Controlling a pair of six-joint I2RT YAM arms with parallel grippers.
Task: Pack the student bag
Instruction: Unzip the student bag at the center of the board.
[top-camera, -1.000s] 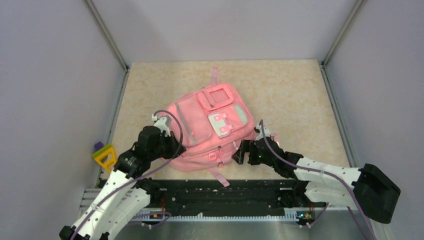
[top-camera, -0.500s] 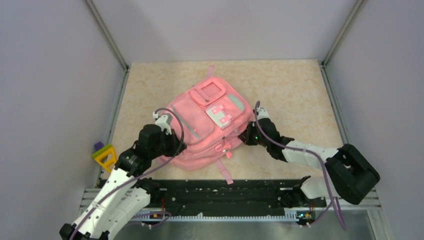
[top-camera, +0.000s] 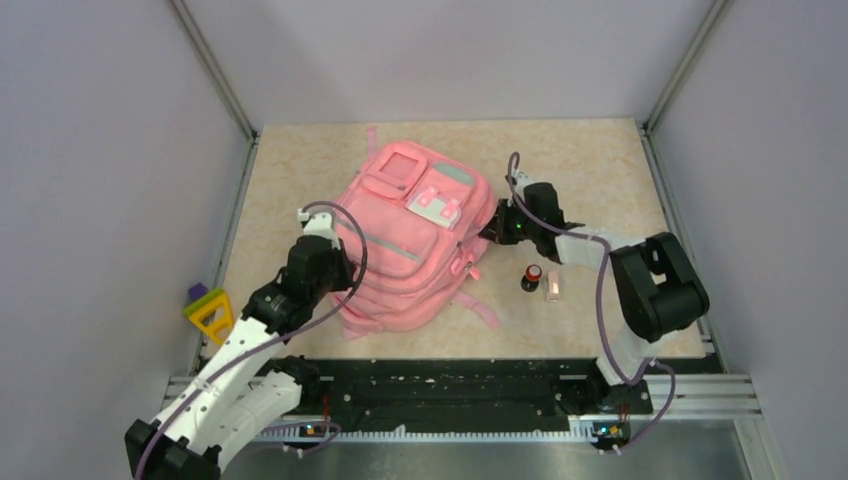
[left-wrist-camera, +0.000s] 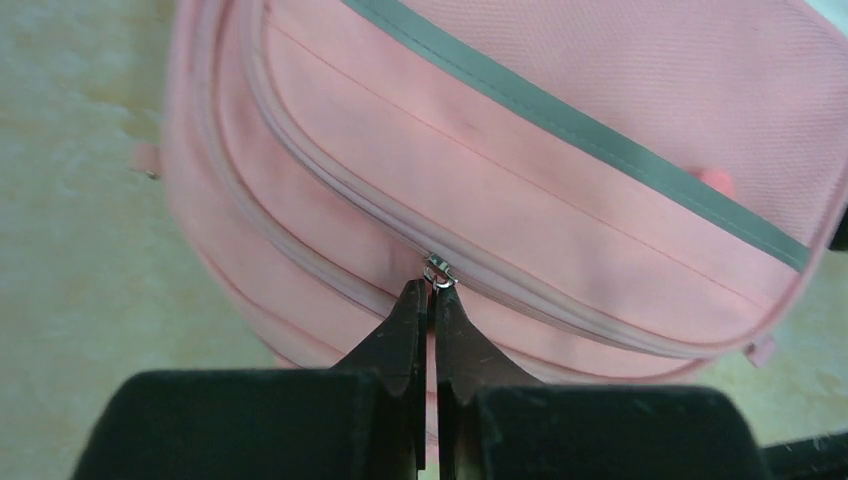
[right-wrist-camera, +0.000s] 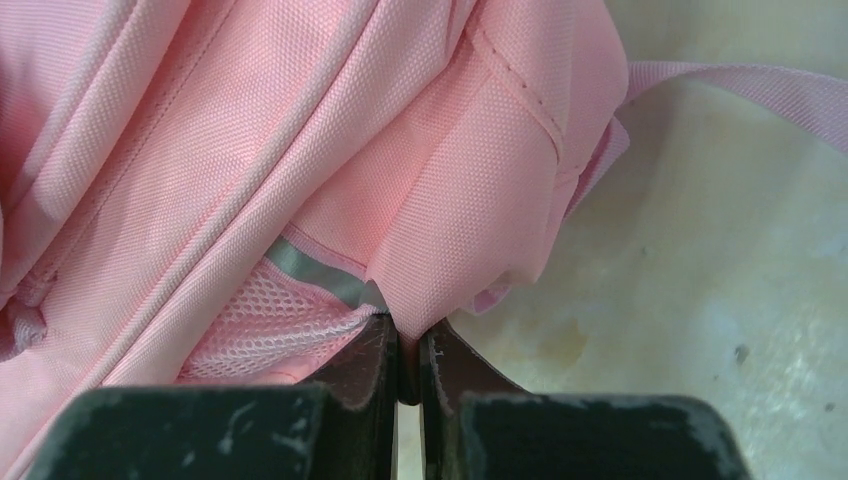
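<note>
A: What encloses the scene?

B: Three plain, pale lilac-grey panels: a back wall (top-camera: 450, 50), a left wall (top-camera: 100, 150) and a right wall (top-camera: 780, 150). Slim metal posts (top-camera: 215, 75) slant along the two corners where they meet.

A: And the surface below?

B: A tabletop (top-camera: 600, 150), beige and mottled like marble, edged down both sides by metal strips (top-camera: 675, 220). A black rail (top-camera: 450, 395) crosses its near edge, with a brushed metal ledge (top-camera: 450, 455) beneath it in the overhead view. Light is soft and even, shadows faint.

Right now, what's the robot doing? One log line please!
left pincer: shut on zipper pull | right pincer: shut on student bag side fabric
</note>
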